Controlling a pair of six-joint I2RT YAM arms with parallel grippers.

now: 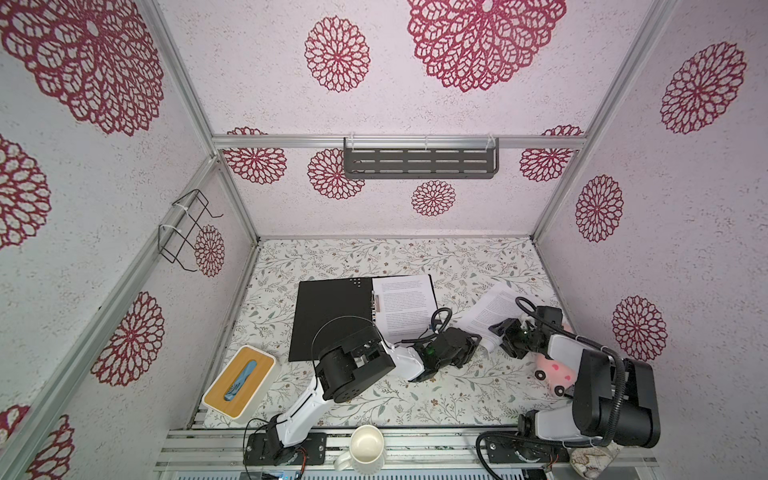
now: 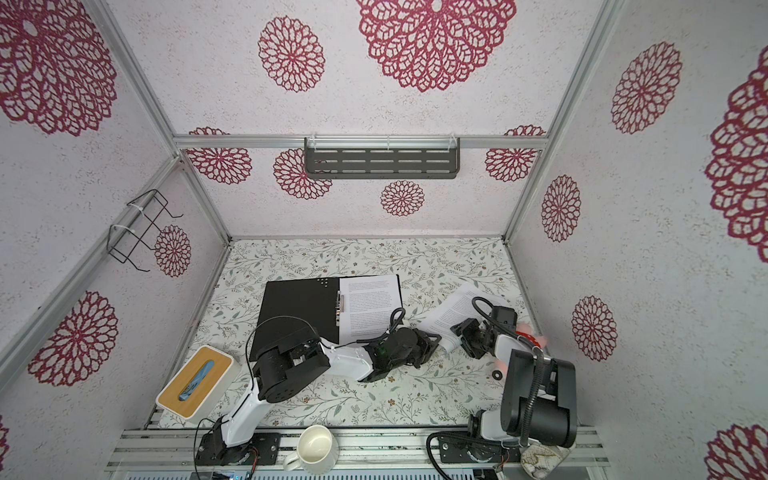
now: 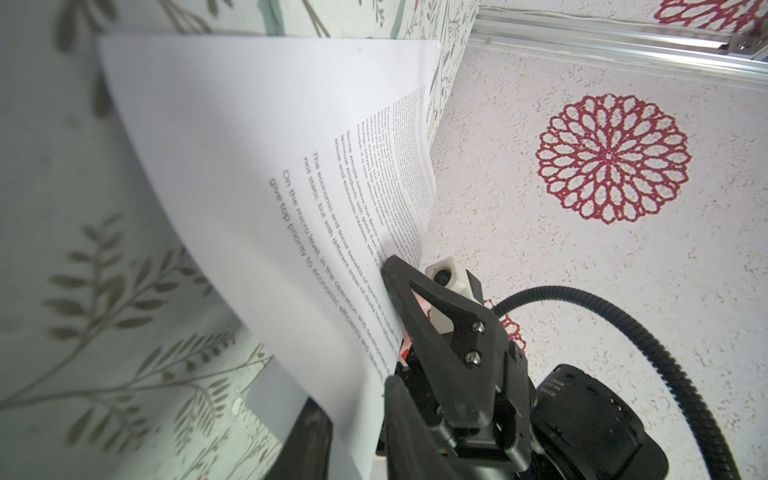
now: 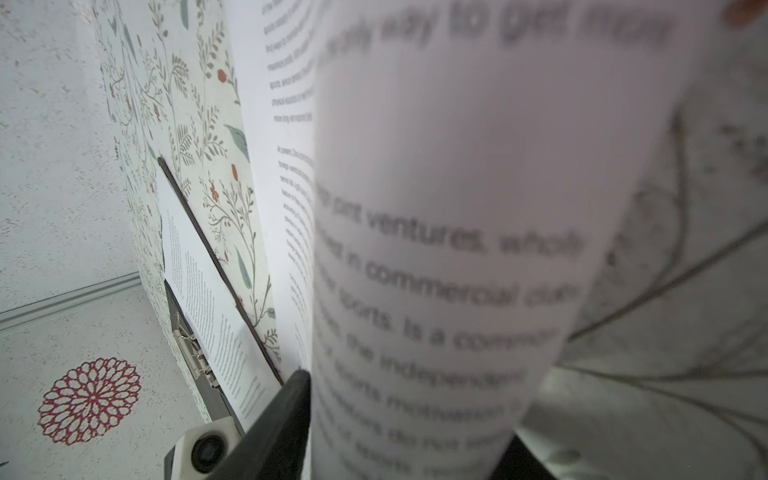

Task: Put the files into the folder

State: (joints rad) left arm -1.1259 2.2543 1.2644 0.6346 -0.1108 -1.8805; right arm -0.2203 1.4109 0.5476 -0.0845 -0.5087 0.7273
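The folder (image 1: 328,320) lies open and flat on the middle of the worktop (image 1: 415,395), black inside facing up. Its metal clip (image 1: 376,307) runs down the spine. One printed sheet (image 1: 405,305) lies on its right half, just beside that clip. To the right of the folder, and apart from it, a second printed sheet (image 1: 492,309) sits askew. Its far end is down on the worktop and its near end is lifted and curled between the two arms. The left end effector (image 1: 478,341) is at that near edge. In the left wrist view both of its dark fingers (image 3: 309,440) show, one on each side of the paper, but I cannot tell whether it is clamped on the sheet. The right end effector (image 1: 498,332) meets the same edge from the other side with its jaws apart. One finger (image 4: 286,419) stands beside the curled paper without pinching it. Farther out, a pink toy (image 1: 555,370) lies by the right arm. A tissue box with a wooden lid (image 1: 239,382) sits at the near left corner. A white mug (image 1: 365,446) stands on the front rail.
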